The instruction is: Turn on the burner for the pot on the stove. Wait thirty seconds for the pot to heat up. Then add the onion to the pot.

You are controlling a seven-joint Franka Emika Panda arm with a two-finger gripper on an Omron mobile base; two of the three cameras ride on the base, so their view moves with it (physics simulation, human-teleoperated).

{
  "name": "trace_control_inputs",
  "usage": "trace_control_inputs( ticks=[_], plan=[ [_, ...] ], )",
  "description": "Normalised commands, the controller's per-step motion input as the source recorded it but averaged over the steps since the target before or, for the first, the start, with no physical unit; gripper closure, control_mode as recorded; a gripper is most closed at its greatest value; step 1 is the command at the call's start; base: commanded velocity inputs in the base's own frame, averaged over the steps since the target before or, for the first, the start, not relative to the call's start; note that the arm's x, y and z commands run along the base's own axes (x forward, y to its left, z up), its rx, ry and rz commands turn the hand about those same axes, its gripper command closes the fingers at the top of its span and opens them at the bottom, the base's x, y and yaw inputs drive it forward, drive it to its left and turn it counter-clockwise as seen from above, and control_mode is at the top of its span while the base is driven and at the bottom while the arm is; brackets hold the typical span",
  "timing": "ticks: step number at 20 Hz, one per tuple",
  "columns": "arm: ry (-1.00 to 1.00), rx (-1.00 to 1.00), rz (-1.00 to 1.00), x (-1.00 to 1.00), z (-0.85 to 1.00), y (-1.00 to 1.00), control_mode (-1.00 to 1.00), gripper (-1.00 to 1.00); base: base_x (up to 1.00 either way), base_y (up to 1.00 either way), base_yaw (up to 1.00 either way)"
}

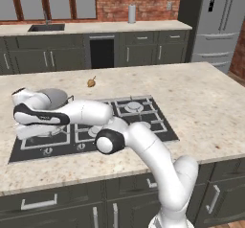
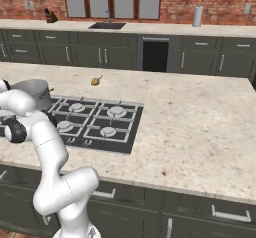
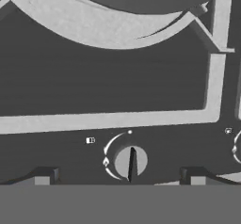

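Pot [image 2: 34, 91] sits on the far-left corner of the stove [image 2: 122, 127], over the wide burner [image 3: 101, 23], whose pale ring runs across the top of the hand view. Onion [image 1: 91, 82] lies on the speckled counter [image 1: 201, 107] beyond the stove's far edge, well apart from the pot. Arm is swung left and low over the near-left stove edge. Gripper [image 3: 120, 178] hangs just above a small round knob [image 3: 130, 161] in the knob row; the knob's pointer line runs toward the near edge. Fingertips [image 3: 44, 176] stand spread either side of the knob, not touching it, jaws apart. Sink [image 1: 46, 28] and fridge [image 1: 222, 21] sit along the far wall.
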Motion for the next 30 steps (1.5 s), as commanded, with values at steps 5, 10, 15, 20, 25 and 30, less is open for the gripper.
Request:
trace_control_inputs(
  ticks=[5, 10, 15, 20, 25, 30],
  plan=[
    [0.0, 0.28, 0.1, 0.01, -0.19, -0.03, -1.0, -1.0, 0.0, 0.0, 0.0],
    [-0.01, 0.0, -0.03, 0.0, -0.1, -0.09, -1.0, -1.0, 0.0, 0.0, 0.0],
    [-0.16, 0.0, -0.04, -0.01, -0.26, -0.13, -1.0, -1.0, 0.0, 0.0, 0.0],
    [-0.18, 0.04, 0.0, -0.16, -0.08, -0.14, -1.0, -1.0, 0.0, 0.0, 0.0],
    [-0.01, 0.14, 0.0, -0.12, 0.0, -0.33, -1.0, -1.0, 0.0, 0.0, 0.0],
    [-0.01, 0.15, 0.0, -0.17, 0.0, -0.39, -1.0, -1.0, 0.0, 0.0, 0.0]
  ],
)
